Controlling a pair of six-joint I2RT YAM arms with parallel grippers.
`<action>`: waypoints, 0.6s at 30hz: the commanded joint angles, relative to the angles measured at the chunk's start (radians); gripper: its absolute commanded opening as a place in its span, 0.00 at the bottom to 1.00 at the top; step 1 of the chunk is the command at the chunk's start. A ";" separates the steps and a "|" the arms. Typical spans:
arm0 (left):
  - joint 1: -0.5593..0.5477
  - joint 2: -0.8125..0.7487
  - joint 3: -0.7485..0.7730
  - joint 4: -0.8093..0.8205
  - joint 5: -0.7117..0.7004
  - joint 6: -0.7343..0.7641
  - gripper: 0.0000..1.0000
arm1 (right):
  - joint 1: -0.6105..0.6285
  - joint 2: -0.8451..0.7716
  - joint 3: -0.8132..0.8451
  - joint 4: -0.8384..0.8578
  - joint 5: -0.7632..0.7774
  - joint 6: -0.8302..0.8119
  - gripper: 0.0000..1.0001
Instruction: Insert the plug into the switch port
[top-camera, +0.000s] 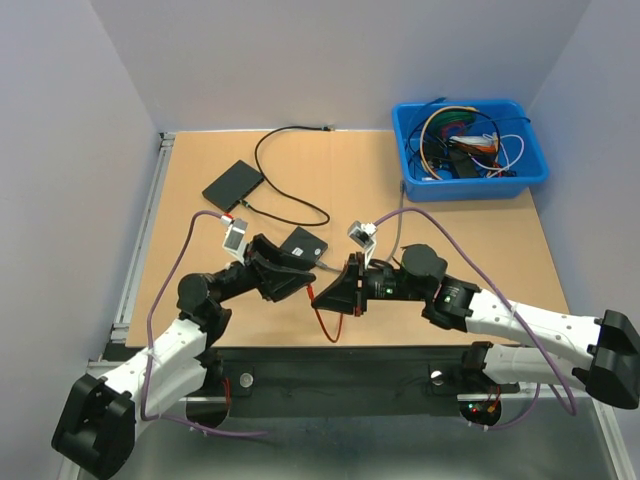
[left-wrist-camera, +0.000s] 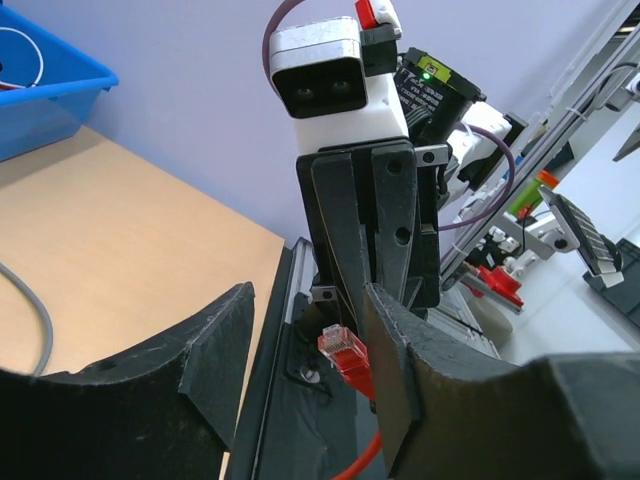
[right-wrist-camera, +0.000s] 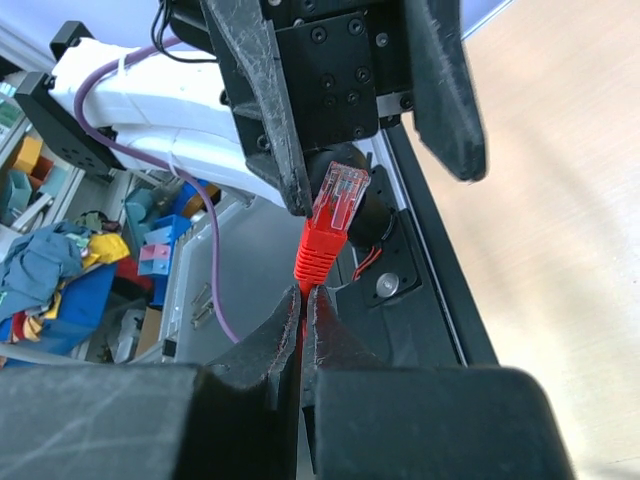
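My right gripper (top-camera: 320, 297) (right-wrist-camera: 303, 295) is shut on a red cable (top-camera: 326, 324) just behind its red plug (right-wrist-camera: 335, 205), held above the table's near edge. The plug's clear tip points at my left gripper (top-camera: 297, 284) (left-wrist-camera: 308, 300), which is open and faces the right one tip to tip. In the left wrist view the plug (left-wrist-camera: 345, 355) sits between the left jaws, close to the right-hand finger (left-wrist-camera: 395, 370), apart from it. A small black box (top-camera: 303, 245) with a grey lead lies just behind the grippers. Another flat black box (top-camera: 232, 185) lies further back left. No port shows.
A blue bin (top-camera: 470, 150) full of loose cables stands at the back right. A thin black cable (top-camera: 290, 200) loops across the tabletop from the back left box. The black rail (top-camera: 330, 355) runs along the table's near edge under the grippers.
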 joint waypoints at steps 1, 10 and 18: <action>-0.022 -0.025 -0.004 0.051 0.021 0.026 0.52 | -0.011 -0.029 0.038 0.068 0.041 -0.026 0.01; -0.043 -0.023 0.004 0.042 0.021 0.038 0.00 | -0.017 -0.069 0.019 0.068 0.124 -0.024 0.00; -0.053 -0.055 0.164 -0.445 -0.166 0.179 0.00 | -0.017 -0.096 0.100 -0.136 0.292 -0.113 0.61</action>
